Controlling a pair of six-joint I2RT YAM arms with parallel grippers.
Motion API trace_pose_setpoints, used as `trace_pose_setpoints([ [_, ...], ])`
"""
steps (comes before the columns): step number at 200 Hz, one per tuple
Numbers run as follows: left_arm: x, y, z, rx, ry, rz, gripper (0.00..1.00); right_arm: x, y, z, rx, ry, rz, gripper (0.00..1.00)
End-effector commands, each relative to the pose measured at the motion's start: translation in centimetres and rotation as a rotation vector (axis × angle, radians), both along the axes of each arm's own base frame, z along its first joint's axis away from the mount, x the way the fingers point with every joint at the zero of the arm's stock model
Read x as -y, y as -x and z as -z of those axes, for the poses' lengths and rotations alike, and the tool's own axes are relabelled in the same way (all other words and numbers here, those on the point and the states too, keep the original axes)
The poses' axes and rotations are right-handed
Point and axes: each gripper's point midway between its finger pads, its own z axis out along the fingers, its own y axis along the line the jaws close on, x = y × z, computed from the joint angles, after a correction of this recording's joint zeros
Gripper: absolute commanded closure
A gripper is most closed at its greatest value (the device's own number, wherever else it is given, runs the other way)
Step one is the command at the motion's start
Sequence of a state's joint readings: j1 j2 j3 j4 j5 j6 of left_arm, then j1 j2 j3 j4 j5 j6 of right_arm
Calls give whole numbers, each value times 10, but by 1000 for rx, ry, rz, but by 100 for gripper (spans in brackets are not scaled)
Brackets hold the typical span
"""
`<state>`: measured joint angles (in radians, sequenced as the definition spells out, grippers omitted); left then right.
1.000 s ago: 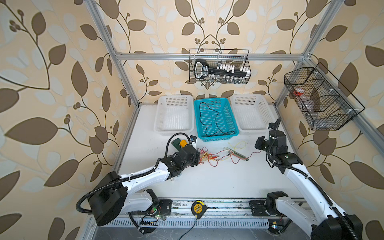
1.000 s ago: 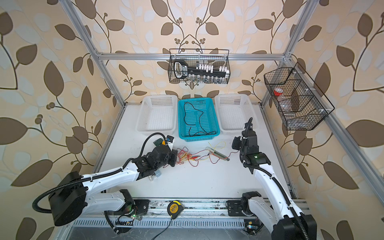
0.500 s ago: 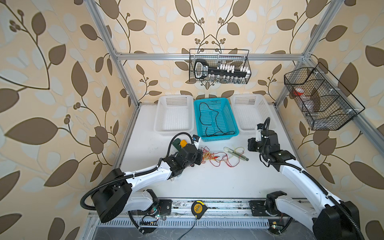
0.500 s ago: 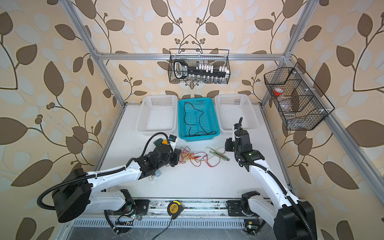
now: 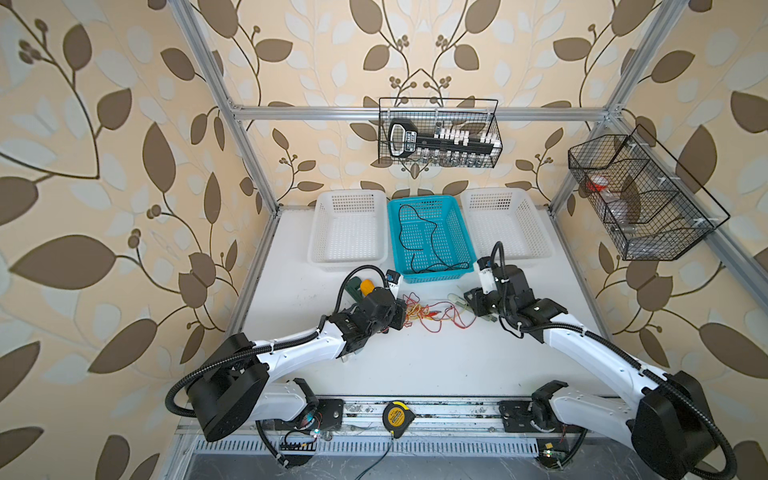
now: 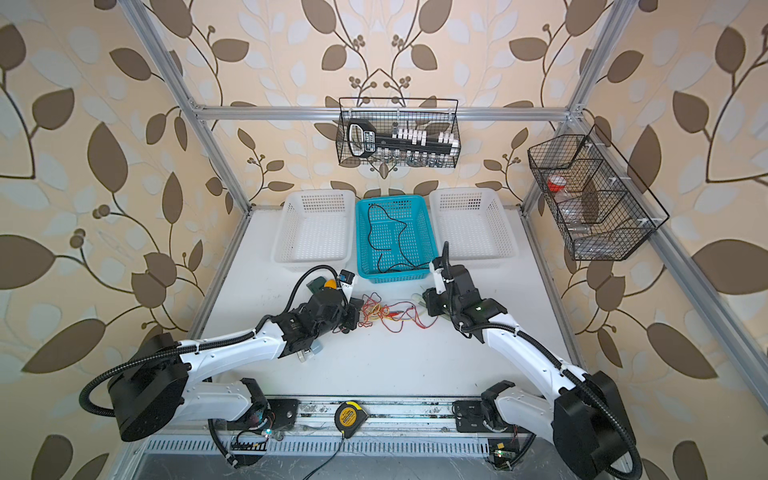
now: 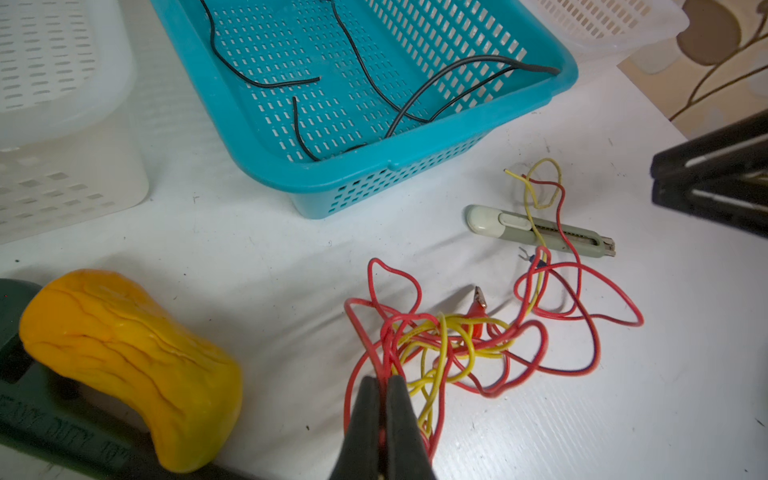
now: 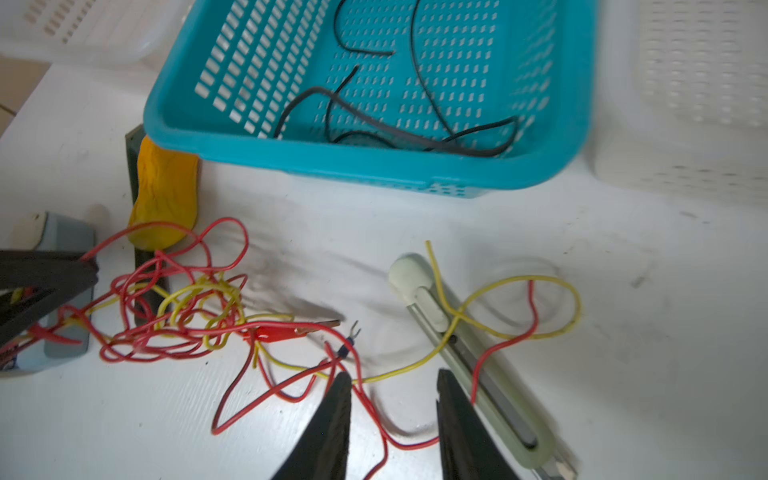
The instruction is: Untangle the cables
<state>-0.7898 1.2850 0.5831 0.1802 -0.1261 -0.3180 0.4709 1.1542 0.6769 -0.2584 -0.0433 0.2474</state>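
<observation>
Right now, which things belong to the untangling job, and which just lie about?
Job: tangled thin red and yellow wires; thin black wire in turquoise plastic basket.
Lying about: grey box cutter; yellow tape measure; orange-handled green tool; white plastic baskets.

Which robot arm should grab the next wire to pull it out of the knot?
The right one, probably. The right gripper is open right over loose ends of the cables, ready to pinch one. The left gripper is shut on the cables beside the knot, so it can hold that steady.
</observation>
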Motion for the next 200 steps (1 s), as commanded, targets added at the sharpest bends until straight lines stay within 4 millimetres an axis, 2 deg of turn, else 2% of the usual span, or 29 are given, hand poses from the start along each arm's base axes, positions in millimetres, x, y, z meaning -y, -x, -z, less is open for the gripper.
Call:
trace_pose_setpoints([
  [1,8,-10,-19,36,55,2,100,-23,13,8,-24,8,-86,64],
  [30,7,-10,-18,36,49,0,100,-32,19,21,-47,28,-100,64],
  [96,1,-10,-16,40,36,-19,100,-13,20,46,-89,138,-31,65],
  [114,1,-10,-15,39,36,-20,100,-12,21,48,-93,142,-30,74],
  [132,1,-10,-14,39,30,-23,100,-14,22,50,-105,140,-45,89],
  [155,0,-10,-15,43,38,-30,100,-17,21,48,-109,138,-56,100],
  [169,-2,-10,-15,48,38,-38,100,-16,17,42,-94,141,-40,100],
  [200,-9,-10,-12,46,24,-67,100,-3,6,6,20,144,35,100],
])
